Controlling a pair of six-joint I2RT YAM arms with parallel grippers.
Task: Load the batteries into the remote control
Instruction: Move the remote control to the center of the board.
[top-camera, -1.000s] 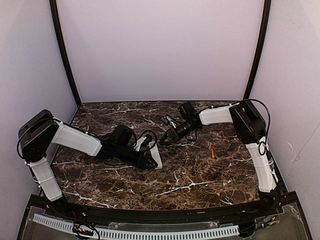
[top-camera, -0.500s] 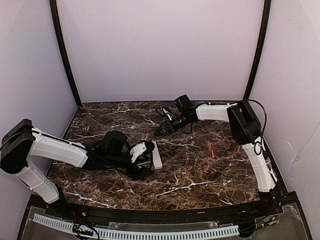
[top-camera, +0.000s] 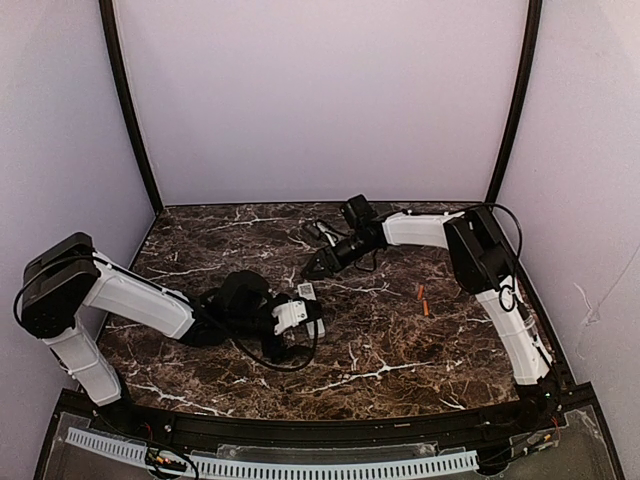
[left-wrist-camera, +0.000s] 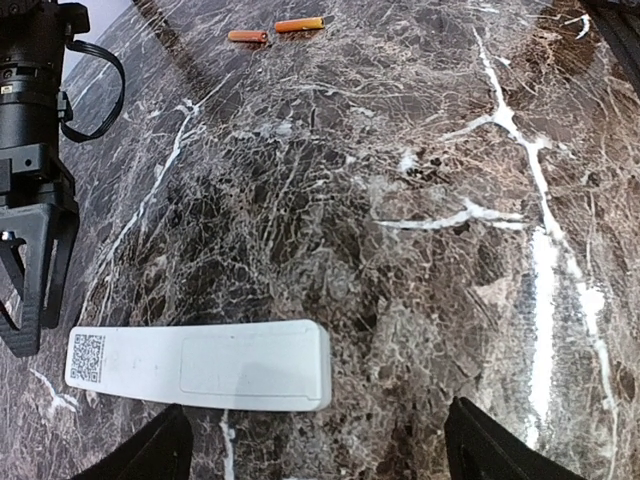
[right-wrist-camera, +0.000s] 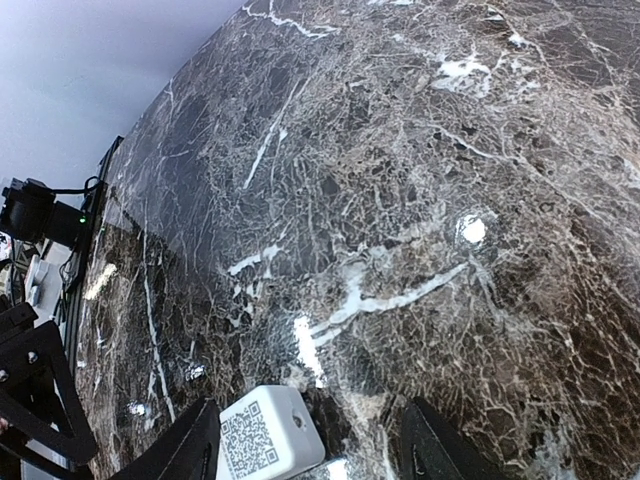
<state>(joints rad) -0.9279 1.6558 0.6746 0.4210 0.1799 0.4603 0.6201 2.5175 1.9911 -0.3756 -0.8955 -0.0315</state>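
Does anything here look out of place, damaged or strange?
Nothing looks damaged or spilled. The slim white plastic remote control lies flat on the dark marble table; the two small orange-red batteries lie loose, apart from it.

The slim white remote control (left-wrist-camera: 200, 365) lies flat. Two small orange batteries (top-camera: 422, 295) lie nearly end to end, well apart at its 3 o'clock in the top view.
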